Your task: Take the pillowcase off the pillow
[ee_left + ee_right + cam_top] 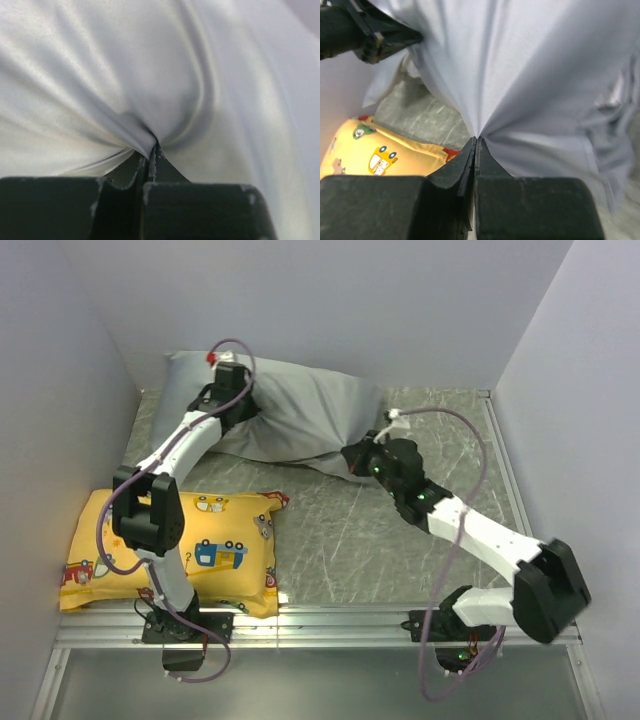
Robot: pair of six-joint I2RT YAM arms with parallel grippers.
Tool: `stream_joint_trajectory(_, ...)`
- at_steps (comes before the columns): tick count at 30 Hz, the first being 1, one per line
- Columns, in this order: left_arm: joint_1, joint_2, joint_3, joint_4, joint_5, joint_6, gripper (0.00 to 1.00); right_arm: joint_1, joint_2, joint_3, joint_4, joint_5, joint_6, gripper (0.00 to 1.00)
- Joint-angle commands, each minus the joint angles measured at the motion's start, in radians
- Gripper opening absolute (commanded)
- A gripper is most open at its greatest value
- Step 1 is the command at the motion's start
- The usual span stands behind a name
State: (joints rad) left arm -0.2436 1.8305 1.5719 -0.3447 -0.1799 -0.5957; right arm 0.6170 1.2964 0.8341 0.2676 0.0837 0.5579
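Top view: pillowcase (300, 420), stuffed, pillow judged inside and unseen, on the bench (350, 540) against the far wall; yellow cushion (200, 550) nearer. Left wrist: left jaws closed on a thin pinch of pillowcase; sheeny cloth may slip out under pull. Right wrist: right jaws closed on a gathered fold; if both hold cover only, pulling merely stretches it, pillow not freed.

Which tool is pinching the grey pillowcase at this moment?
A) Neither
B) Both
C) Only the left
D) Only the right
B: the wrist views show the left tool and the right tool each shut on a gathered fold of the pillowcase.
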Motion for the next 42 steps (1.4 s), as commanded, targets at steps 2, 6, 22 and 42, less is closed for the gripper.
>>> stream_joint_trajectory(2,-0.063,0.006,0.116,0.087,-0.040,0.034,0.01,-0.003,-0.098,-0.052,0.016,0.001,0.027,0.00)
stream_joint_trajectory(6,-0.063,-0.030,0.051,0.088,-0.007,-0.004,0.03,-0.003,0.027,0.031,-0.033,-0.114,-0.012,0.00)
stream_joint_trajectory(22,-0.092,-0.382,-0.194,0.098,0.054,0.000,0.68,0.112,0.028,0.093,-0.051,-0.156,-0.151,0.68)
stream_joint_trajectory(42,-0.269,-0.412,-0.188,0.104,0.125,0.013,0.76,-0.172,-0.069,0.080,-0.251,-0.039,-0.066,0.85)
